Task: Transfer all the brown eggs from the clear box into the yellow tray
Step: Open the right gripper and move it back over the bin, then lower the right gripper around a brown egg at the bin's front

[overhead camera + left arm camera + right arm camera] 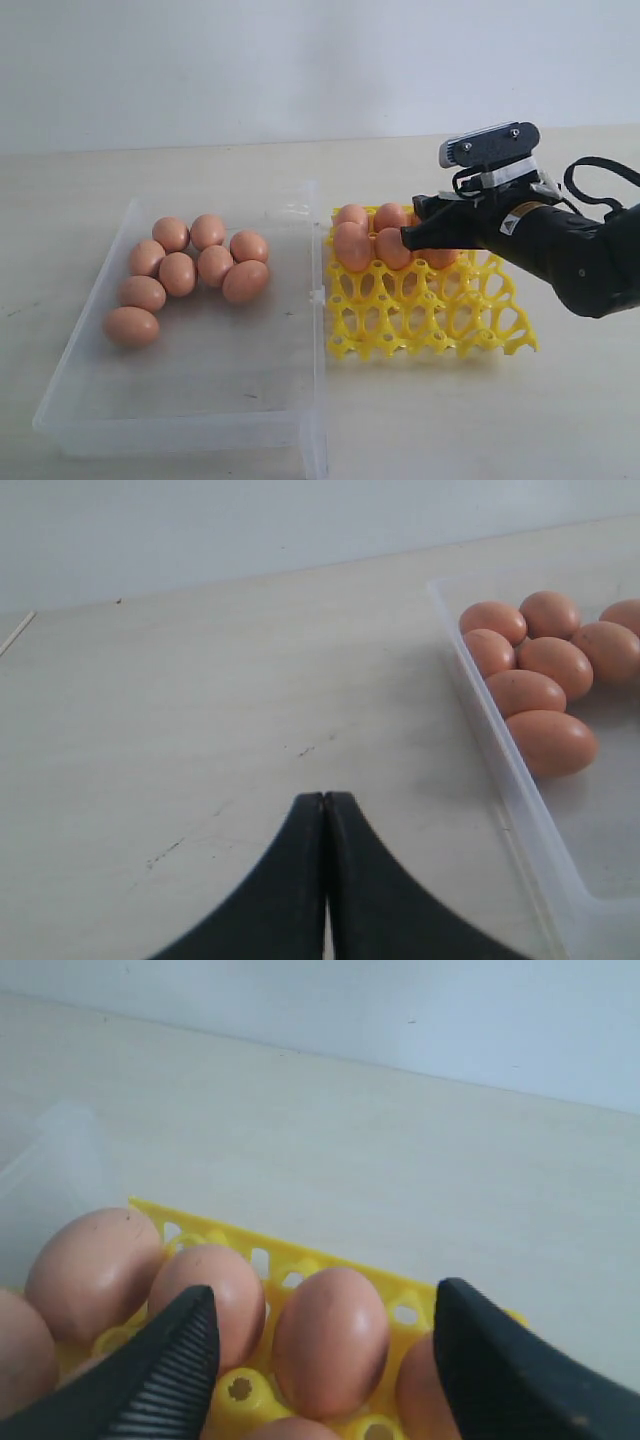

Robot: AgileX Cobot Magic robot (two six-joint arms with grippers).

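Progress is judged as partial. In the exterior view, about nine brown eggs (pixel 178 273) lie clustered in the far part of the clear box (pixel 180 400). At least four are seated in the far cups of the yellow tray (pixel 430 320), and further ones may be hidden behind the arm. The near tray rows are unfilled. The right end effector (pixel 408 238) is placed over the seated eggs at the tray's far side, well apart from the box cluster.

In the left wrist view, the left end effector (pixel 324 815) is seen pressed closed with nothing in it. It is above the bare desk (pixel 180 680), just outside the box wall, and the nearest boxed egg (pixel 552 742) lies beyond that wall.

In the right wrist view, the right end effector (pixel 325 1300) is spread wide and nothing is gripped. One seated egg (pixel 330 1345) lies between the fingers (pixel 170 1360), with a gap visible on each side.
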